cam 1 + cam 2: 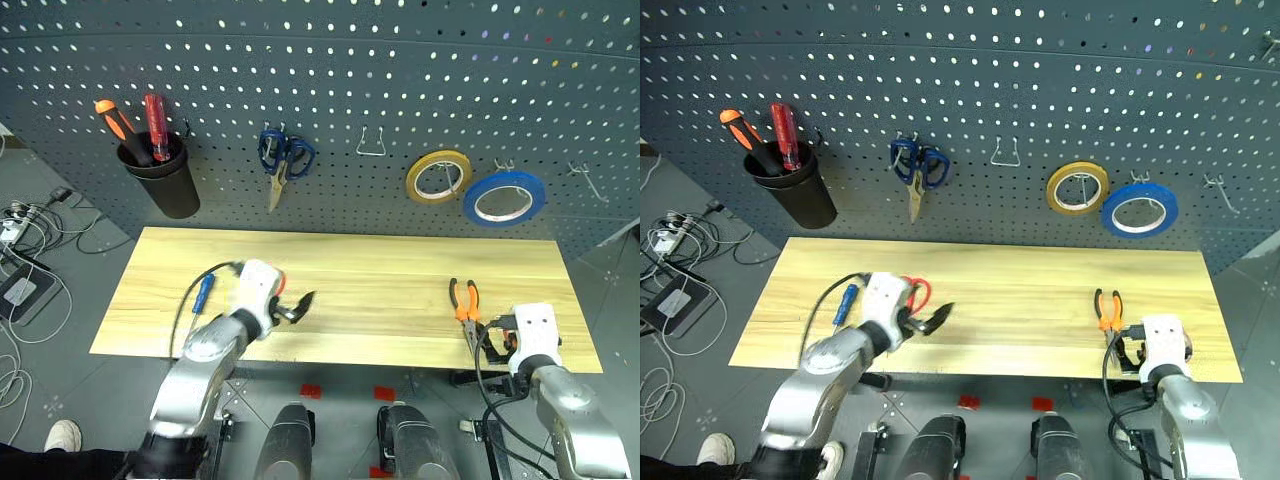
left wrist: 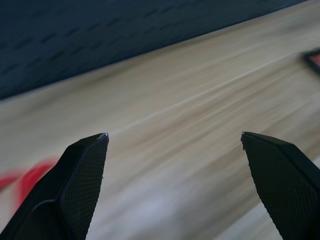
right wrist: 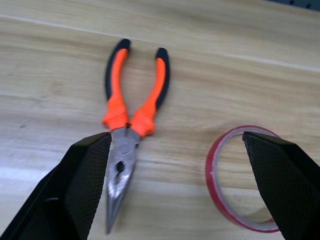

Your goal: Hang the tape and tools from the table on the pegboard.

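Note:
Orange-and-black pliers (image 1: 463,300) lie on the right of the light wood table (image 1: 380,270), handles toward the dark grey pegboard (image 1: 350,90). My right gripper (image 3: 176,135) hovers open just in front of them, with the pliers (image 3: 132,120) by one finger and the red tape ring (image 3: 212,180) flat on the wood by the other. Over the table's left part, my left gripper (image 1: 298,308) is open and holds nothing. The red-handled scissors (image 1: 920,292) lie partly hidden behind it. A small blue-handled screwdriver (image 1: 204,292) rests farther left.
On the pegboard hang a black cup (image 1: 168,185) with an orange and a red screwdriver, blue-handled scissors (image 1: 283,160), a bare wire hook (image 1: 370,145), a yellow roll (image 1: 438,176) and a blue roll (image 1: 504,197). Cables (image 1: 20,250) lie on the floor at left.

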